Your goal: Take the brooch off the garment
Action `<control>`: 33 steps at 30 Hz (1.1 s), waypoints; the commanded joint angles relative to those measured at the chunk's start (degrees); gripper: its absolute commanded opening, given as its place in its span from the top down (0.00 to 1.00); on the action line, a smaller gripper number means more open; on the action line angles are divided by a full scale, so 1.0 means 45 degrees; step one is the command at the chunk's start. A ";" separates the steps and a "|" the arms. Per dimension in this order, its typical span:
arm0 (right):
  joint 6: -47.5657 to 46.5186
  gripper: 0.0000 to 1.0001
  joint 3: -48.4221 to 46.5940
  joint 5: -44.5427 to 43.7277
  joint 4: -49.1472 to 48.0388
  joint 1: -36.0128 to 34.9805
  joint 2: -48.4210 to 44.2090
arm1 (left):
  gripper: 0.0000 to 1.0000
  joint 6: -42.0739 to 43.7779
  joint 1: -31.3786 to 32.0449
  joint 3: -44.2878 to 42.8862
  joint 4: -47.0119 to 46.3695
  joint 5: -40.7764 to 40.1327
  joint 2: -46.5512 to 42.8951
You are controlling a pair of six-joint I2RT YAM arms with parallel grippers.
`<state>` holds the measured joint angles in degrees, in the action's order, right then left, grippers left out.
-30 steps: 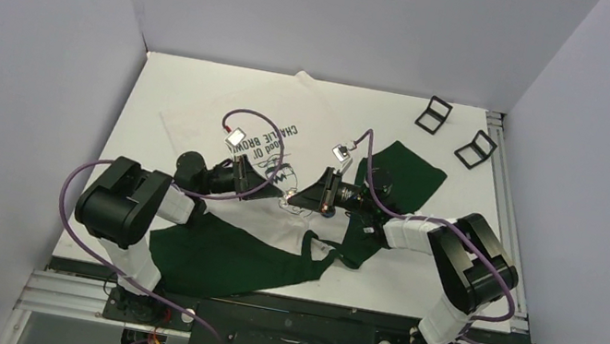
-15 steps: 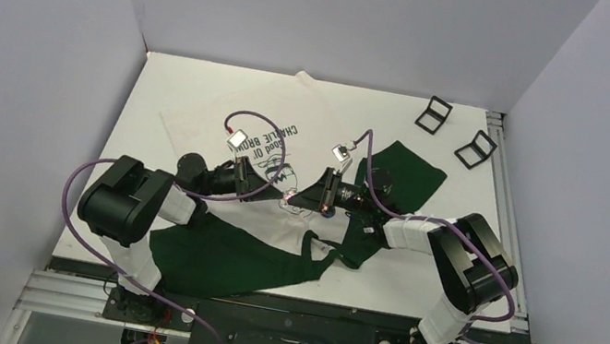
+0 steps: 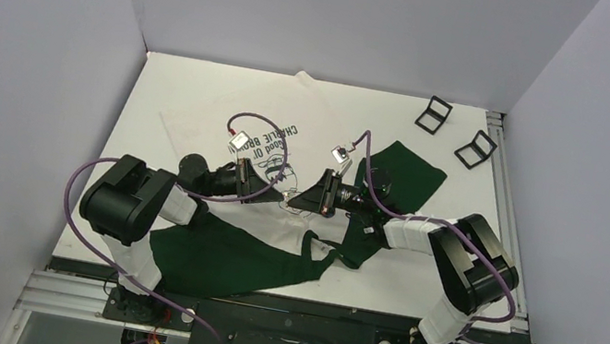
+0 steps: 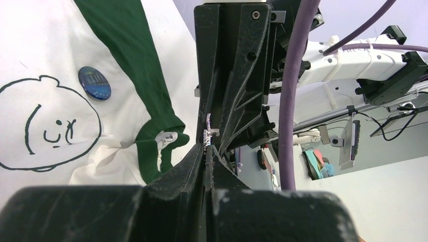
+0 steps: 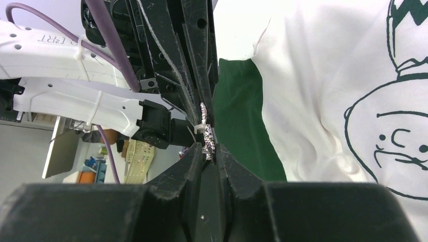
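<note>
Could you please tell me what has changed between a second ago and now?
The left gripper has closed on the brooch, which the right gripper was already holding up. Whether the right's jaws are easing off is hard to tell. Both arms stayed meeting above the garment, which lies as before.

Reaching inward from both sides with left arm and right arm, elbows bent, wrists low and level. Meeting tip to tip: left fingers pressed tight together on the brooch, right fingers a bare slit apart beside it.
</note>
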<state>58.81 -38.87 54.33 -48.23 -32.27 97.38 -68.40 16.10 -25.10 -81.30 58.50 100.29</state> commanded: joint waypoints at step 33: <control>-0.3649 0.67 -0.0646 -0.1835 0.3347 -0.0819 -0.1691 | 1.00 0.0165 0.0125 -0.0008 -0.0586 -0.0159 0.0042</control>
<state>43.03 -39.53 46.68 -30.26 -35.79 91.07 -68.77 16.21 -25.10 -81.28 58.28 101.91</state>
